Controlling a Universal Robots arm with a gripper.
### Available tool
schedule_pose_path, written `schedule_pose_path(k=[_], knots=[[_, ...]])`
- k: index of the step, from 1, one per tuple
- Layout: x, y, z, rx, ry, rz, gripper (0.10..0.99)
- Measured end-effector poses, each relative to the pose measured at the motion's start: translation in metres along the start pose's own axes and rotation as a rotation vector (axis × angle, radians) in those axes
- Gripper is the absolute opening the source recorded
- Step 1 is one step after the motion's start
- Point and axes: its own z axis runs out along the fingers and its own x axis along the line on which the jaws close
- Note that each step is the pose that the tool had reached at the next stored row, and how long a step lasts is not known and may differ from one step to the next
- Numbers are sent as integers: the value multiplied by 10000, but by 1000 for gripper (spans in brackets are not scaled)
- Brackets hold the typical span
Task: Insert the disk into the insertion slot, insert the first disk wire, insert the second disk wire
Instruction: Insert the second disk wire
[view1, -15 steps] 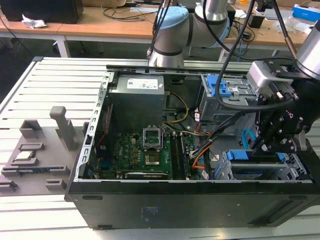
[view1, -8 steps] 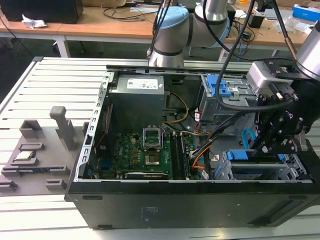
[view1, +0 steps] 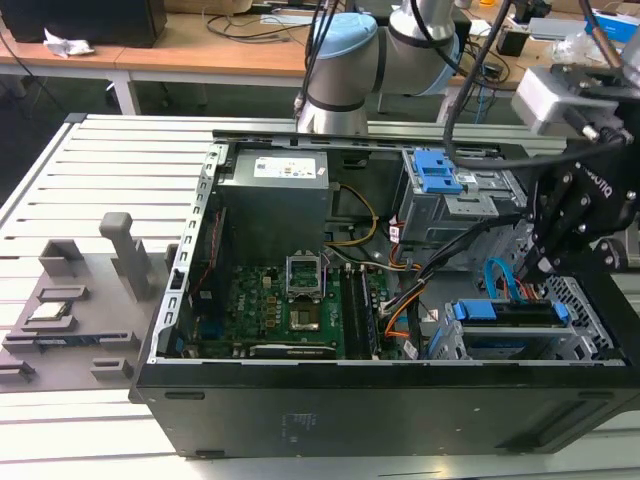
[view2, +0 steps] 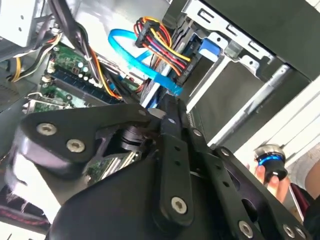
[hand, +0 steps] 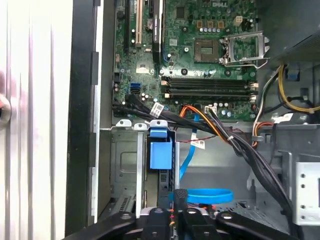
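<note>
The disk (view1: 505, 312), edged by its blue carrier, lies in the insertion slot (view1: 580, 335), a perforated silver cage at the exterior view's right end of the open computer case. My gripper (view1: 545, 268) hangs just above the disk's rear end. In the second wrist view the black fingers (view2: 172, 130) meet on the end of a flat blue disk wire (view2: 135, 55), gripper (view2: 170, 102) shut on it. A red, yellow and black wire bundle (view2: 165, 50) runs to the same spot. In the first wrist view the gripper (hand: 175, 212) is over the blue wire loop (hand: 205, 195), beside the carrier tab (hand: 160, 152).
A taller grey cage with blue latches (view1: 440, 180) stands behind the slot. The power supply (view1: 280, 185) and motherboard (view1: 290, 300) fill the case's middle. Black cables (hand: 240, 150) cross beside the cage. A hand (view2: 267, 175) holds a black knob outside the case. A grey fixture (view1: 70, 310) lies further left.
</note>
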Motion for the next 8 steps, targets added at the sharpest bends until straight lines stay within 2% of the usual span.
schedule_pose_path(k=[1,2,8], knots=[[-6,5,-74,0,1,0,157],[-5,6,-99,0,-2,0,106],[-6,6,-101,0,-7,-1,106]])
